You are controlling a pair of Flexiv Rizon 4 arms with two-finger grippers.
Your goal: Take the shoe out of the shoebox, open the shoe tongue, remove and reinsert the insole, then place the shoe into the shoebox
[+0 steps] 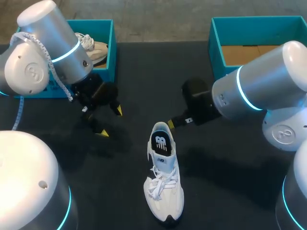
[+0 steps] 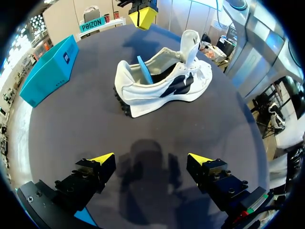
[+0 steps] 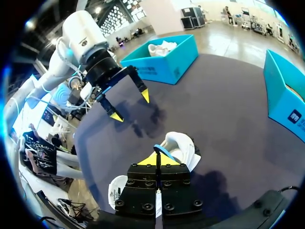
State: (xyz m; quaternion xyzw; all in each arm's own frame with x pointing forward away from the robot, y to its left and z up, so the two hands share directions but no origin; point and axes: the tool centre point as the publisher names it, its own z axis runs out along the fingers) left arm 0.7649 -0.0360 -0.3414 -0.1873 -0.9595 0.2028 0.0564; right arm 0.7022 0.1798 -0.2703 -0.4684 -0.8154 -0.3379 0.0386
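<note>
Shoe: the white shoe [image 1: 163, 191] stands upright on the dark bench [image 1: 230, 191], out of any box. Its heel is just below the right jaws and its toe points away from them. It lies ahead of the left jaws and well apart from them.
Tongue: the tongue [image 2: 190, 43] is pulled up and stands clear of the laces, which keeps the mouth of the shoe open for the insole.
Insole: the blue-backed insole [image 2: 144, 70] leans tilted out of the heel opening with its front end down inside. It is half in and half out, so I judge the remove-and-reinsert step to be the one in hand.
Right jaws: clenched, with the yellow tips [image 3: 156, 160] pressed together just above the heel. The insole's curved edge shows right ahead of them in their own wrist view, but the left wrist view shows bare bench between tips and insole. I therefore judge that they hold nothing (a thin edge could hide there). Closed like this, they seem placed to push the insole down.
Left jaws: released and spread wide, with each fingertip [image 2: 102, 158] over bare bench and nothing between them. They probably stand off to keep clear, near enough to steady the shoe.
Shoebox: the empty teal shoebox [image 1: 217, 52] sits behind the right jaws, well apart. A second teal box [image 1: 111, 48], behind the left jaws, holds another shoe [image 1: 93, 48].
</note>
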